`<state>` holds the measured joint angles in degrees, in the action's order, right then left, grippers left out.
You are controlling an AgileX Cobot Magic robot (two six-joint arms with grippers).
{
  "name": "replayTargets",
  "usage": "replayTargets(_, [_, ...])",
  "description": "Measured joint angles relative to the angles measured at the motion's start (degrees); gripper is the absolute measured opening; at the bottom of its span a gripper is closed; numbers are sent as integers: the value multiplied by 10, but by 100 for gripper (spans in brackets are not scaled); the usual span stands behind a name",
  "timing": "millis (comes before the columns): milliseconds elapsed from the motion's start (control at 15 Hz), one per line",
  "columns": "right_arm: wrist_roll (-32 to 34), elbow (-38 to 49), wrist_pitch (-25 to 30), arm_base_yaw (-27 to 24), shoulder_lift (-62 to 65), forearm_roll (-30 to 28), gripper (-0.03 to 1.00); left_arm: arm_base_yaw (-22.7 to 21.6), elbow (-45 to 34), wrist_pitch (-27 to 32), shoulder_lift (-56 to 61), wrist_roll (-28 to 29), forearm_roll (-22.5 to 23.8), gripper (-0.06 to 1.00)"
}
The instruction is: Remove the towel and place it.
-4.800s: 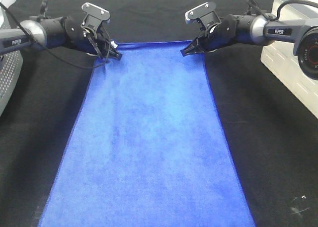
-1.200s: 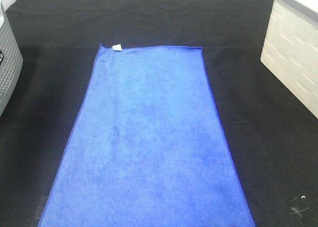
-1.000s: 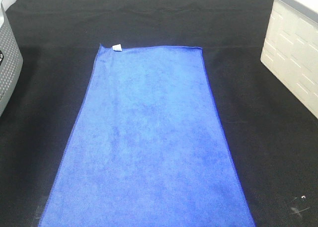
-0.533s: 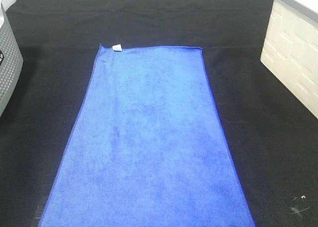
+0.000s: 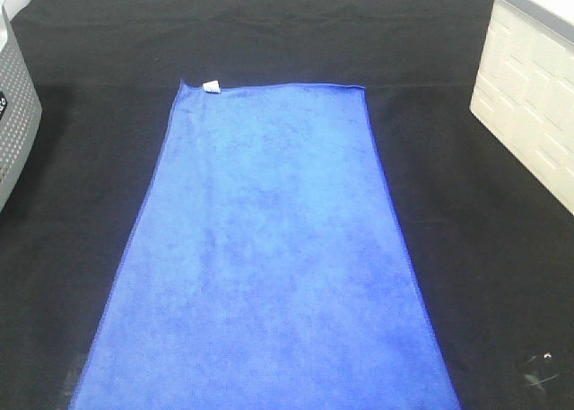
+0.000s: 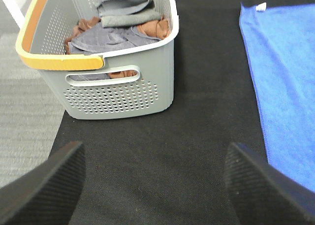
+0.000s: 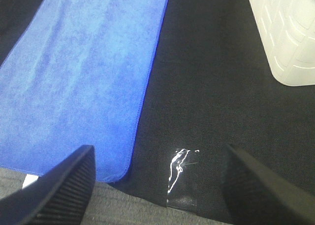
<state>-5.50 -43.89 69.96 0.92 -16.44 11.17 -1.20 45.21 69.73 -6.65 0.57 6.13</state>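
The royal-blue towel (image 5: 269, 248) lies flat and spread out on the black table cloth (image 5: 81, 204), its small white tag (image 5: 212, 86) at the far left corner. It also shows in the left wrist view (image 6: 288, 82) and the right wrist view (image 7: 83, 72). Neither arm shows in the exterior high view. My left gripper (image 6: 155, 185) is open and empty above the black cloth, between the grey basket and the towel's left edge. My right gripper (image 7: 157, 185) is open and empty above the table's front edge, beside the towel's near right corner.
A grey perforated laundry basket (image 6: 118, 94) with an orange rim holds folded clothes at the left; its edge shows in the exterior high view (image 5: 16, 132). A white ribbed bin (image 5: 529, 96) stands at the right, also in the right wrist view (image 7: 290, 38). Clear tape (image 7: 179, 178) lies near the front edge.
4.8 s ago both grippers were at the towel's far corners; both arms have since pulled back out of the exterior high view. Over the last second nothing has visibly moved.
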Motion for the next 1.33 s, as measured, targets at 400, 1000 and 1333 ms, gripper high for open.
replayTargets(400, [-11,51,0,0,146,0,68,0,-34,7,69,0,-5,72])
replayTargets(1000, [-28,163,-25,0,167,-22,68,0,-138,-30,70,-2,-49,72])
replayTargets(1333, [-28,178,-60,0,167,-26,68,0,-166,-93,70,-22,-92,72])
